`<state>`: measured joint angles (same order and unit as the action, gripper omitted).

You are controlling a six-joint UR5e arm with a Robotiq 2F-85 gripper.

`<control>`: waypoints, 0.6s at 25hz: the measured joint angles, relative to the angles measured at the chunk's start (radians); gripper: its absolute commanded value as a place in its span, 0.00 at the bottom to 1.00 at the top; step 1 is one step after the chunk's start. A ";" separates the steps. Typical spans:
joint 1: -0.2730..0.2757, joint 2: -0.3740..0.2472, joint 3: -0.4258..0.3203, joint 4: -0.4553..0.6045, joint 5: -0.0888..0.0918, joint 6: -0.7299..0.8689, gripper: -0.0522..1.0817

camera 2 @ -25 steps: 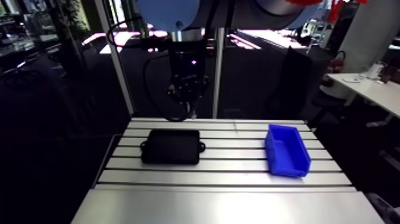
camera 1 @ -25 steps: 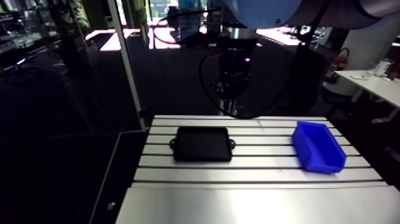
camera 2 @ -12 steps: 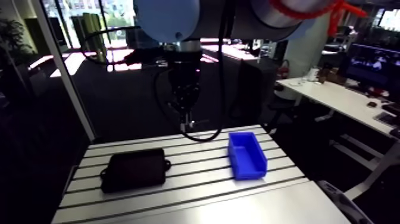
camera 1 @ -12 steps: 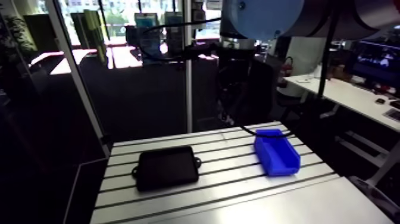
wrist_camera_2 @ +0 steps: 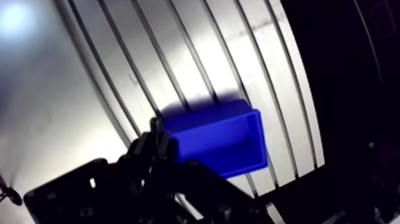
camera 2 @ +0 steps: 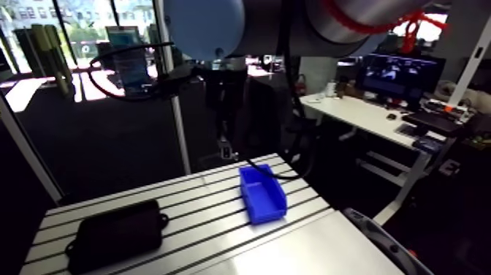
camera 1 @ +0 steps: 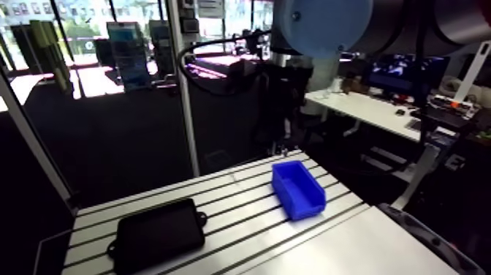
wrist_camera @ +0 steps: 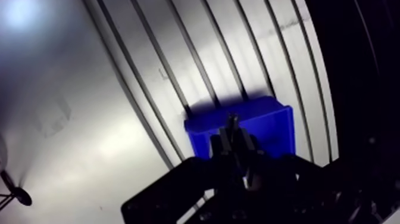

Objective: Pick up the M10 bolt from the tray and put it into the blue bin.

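Observation:
In the wrist view my gripper (wrist_camera: pixel 233 130) hangs high over the blue bin (wrist_camera: pixel 271 128), its two dark fingers drawn close together. A small dark piece, which I take for the M10 bolt (wrist_camera: pixel 233 117), sticks out between the tips. The bin's open inside (wrist_camera_2: pixel 223 136) looks bare. In the arm view the gripper (camera 2: pixel 228 150) hangs above the bin's far end (camera 2: pixel 261 191). The black tray (camera 1: pixel 157 235) lies flat on the table to the left of the bin, and I see nothing in it.
The bin and tray rest on the slotted aluminium table (camera 1: pixel 241 205). A smooth plate (camera 1: pixel 351 249) covers the table's near part. The table's right edge drops off just past the bin.
The whole arm view has swung, so the tray and bin sit further left in the picture. Relative to them, the gripper has gone from behind the tray over to the bin.

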<state>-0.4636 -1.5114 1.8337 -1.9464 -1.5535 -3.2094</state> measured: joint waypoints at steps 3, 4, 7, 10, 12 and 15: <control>-0.034 0.005 0.000 0.000 -0.003 -0.108 0.96; -0.044 0.006 0.000 0.000 -0.003 -0.141 0.96; -0.062 0.013 -0.002 0.000 -0.007 -0.220 0.95; -0.069 0.030 -0.008 -0.002 -0.017 -0.268 0.95; -0.071 0.048 -0.015 -0.006 -0.031 -0.287 0.95; -0.075 0.076 -0.024 -0.017 -0.049 -0.301 0.95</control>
<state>-0.5382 -1.4357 1.8093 -1.9639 -1.6020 -3.5102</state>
